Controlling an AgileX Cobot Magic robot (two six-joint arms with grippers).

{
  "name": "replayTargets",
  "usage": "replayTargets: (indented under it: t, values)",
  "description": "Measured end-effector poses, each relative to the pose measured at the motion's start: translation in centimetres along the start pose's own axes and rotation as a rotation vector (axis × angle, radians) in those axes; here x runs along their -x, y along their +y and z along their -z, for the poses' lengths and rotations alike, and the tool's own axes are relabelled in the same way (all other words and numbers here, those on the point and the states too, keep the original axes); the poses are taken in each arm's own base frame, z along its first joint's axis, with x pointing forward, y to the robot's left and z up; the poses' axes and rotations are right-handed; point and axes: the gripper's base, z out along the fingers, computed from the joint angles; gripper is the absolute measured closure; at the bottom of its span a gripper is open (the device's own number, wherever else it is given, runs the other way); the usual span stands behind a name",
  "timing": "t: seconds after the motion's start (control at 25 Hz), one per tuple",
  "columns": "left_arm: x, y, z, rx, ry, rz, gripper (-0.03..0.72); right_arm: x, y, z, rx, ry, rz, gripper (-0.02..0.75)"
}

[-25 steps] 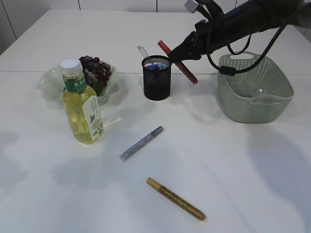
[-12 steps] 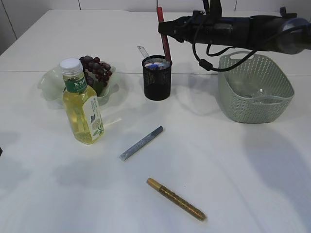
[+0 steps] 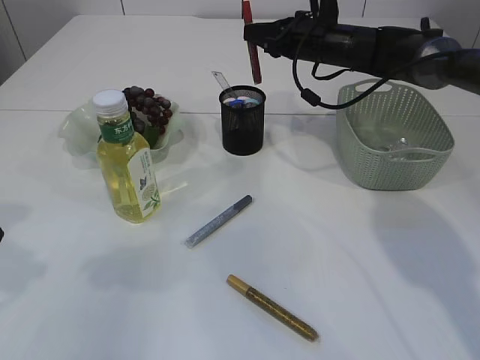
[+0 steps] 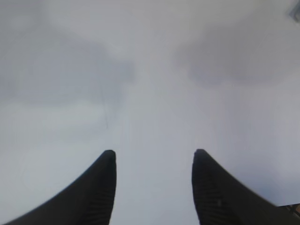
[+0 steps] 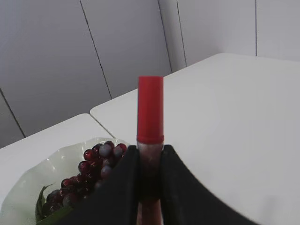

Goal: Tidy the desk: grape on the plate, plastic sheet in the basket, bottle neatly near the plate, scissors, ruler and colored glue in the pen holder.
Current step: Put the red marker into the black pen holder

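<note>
Not much to read here tbh. The only thing with print is the bottle (image 3: 127,161): its green neck label has a couple of white characters, look Chinese, too small to make out. The lower label shows a leaf picture and tiny print, unreadable. The glue pens, pen holder and basket carry no lettering I can see
</note>
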Motion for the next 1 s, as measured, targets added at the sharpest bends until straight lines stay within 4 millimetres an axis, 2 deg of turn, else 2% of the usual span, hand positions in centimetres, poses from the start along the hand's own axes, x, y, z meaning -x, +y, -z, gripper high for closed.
replayTargets:
  t: [0.12, 0.44, 0.68, 0.84, 1.0]
  values:
    - [0.0, 0.0, 0.0, 0.0, 0.0, 0.0, 0.309, -0.2, -0.5, -0.4, -0.003, -0.019, 0.013, 0.619]
    - [0.0, 0.0, 0.0, 0.0, 0.0, 0.0, 0.309, -2.7, -0.8, -1.3, -0.026, 0.014, -0.011, 0.598]
    - [0.0, 0.0, 0.0, 0.0, 0.0, 0.0, 0.309, -4.4, -0.9, -1.6, -0.024, 0.034, -0.058, 0.496]
    - [0.0, 0.0, 0.0, 0.0, 0.0, 0.0, 0.309, -4.4, -0.9, -1.6, -0.024, 0.033, -0.07, 0.375]
    - [0.0, 0.0, 0.0, 0.0, 0.0, 0.0, 0.309, -3.8, -1.0, -1.6, -0.052, 0.031, -0.135, 0.327]
